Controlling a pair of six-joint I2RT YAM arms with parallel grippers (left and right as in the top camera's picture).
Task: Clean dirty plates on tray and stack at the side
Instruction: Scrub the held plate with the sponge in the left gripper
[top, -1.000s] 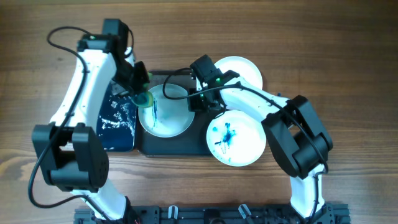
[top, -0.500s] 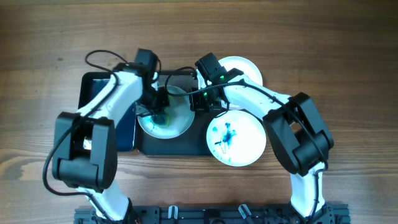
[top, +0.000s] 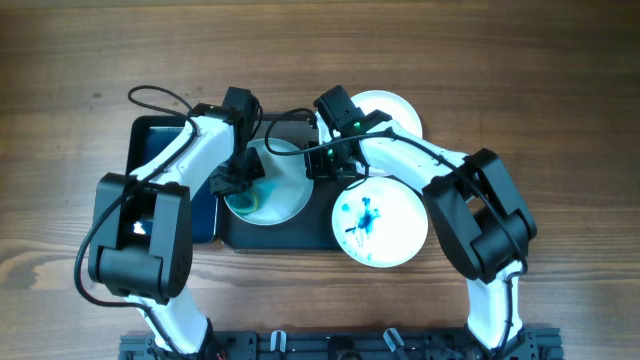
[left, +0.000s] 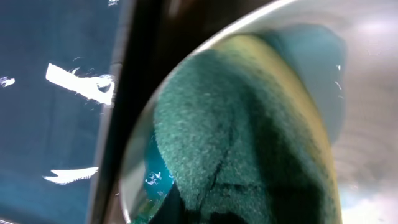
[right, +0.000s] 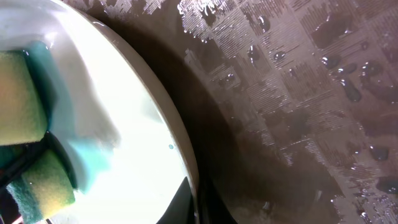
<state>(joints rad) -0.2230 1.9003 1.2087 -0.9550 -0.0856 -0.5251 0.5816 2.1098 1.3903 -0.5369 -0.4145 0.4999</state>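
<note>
Works over a black tray (top: 285, 235) on a wooden table (top: 520, 60). Clamps a sponge (top: 246, 198) in the left gripper (top: 240, 186), closed tight on it, and presses it onto the left half of the white plate (top: 285, 190) lying in the tray. Shows, from the left wrist, little but the sponge's dark green scouring face lying against the plate's inner slope, with a teal smear (left: 314, 59) beside it. Pinches that same plate's right rim with the right gripper (top: 318, 166), jaws shut on the edge, with a dark fingertip (right: 181, 208) just visible at the rim from the right wrist. Shows there too the sponge's yellow body with its green layer at the far side of the plate, and the tray floor beaded with water drops (right: 348, 87). Has a second plate (top: 405, 238), splashed with blue stains (top: 362, 218), at the tray's right edge. Has a clean white plate (top: 398, 108) at the tray's back right corner, partly under the right arm (top: 420, 158). Has a dark blue tub (top: 155, 140) along the tray's left side, flecked with white glints (left: 78, 81).
</note>
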